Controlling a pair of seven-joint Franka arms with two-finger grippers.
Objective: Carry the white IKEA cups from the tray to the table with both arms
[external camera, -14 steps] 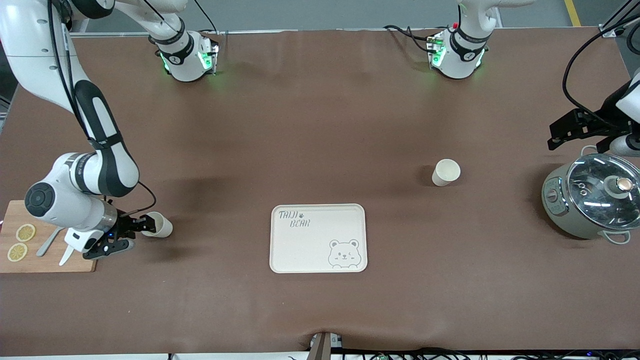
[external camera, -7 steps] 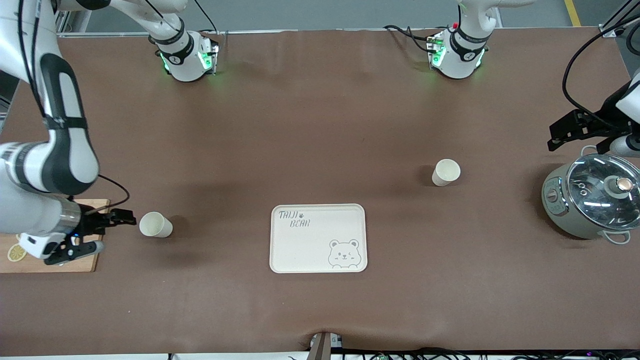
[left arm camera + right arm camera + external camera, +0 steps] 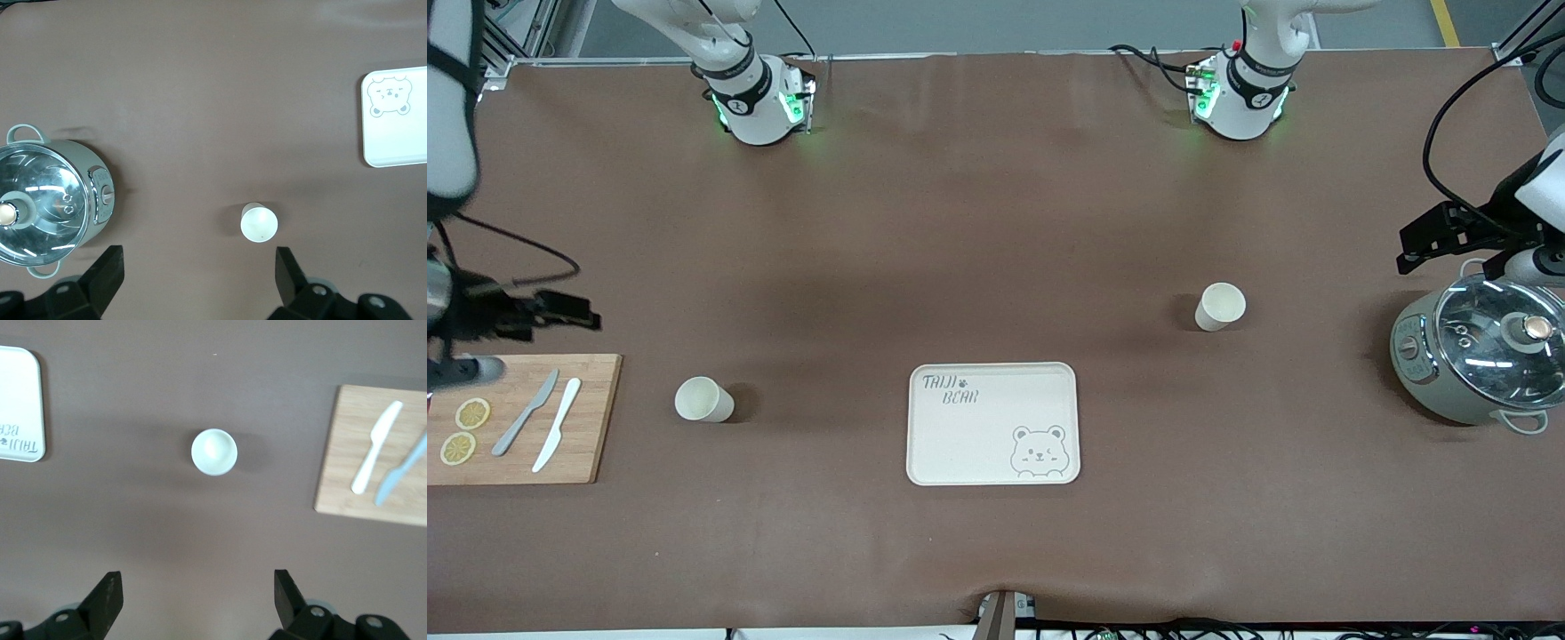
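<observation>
Two white IKEA cups stand upright on the brown table, both empty. One cup (image 3: 704, 399) is between the cutting board and the bear tray, and shows in the right wrist view (image 3: 214, 452). The other cup (image 3: 1219, 307) stands toward the left arm's end, and shows in the left wrist view (image 3: 259, 222). My right gripper (image 3: 527, 338) is open and empty, up in the air over the table by the cutting board's edge, well clear of its cup. My left gripper (image 3: 1449, 238) is open and empty, high over the table beside the pot.
A cream bear tray (image 3: 978, 440) lies mid-table, nearer the front camera. A wooden cutting board (image 3: 596, 418) with two knives and lemon slices is at the right arm's end. A grey pot with a glass lid (image 3: 1480, 351) is at the left arm's end.
My right gripper let go of its cup, then drew back and rose toward the right arm's end. That cup stays standing where it was. The left arm has hardly moved.
</observation>
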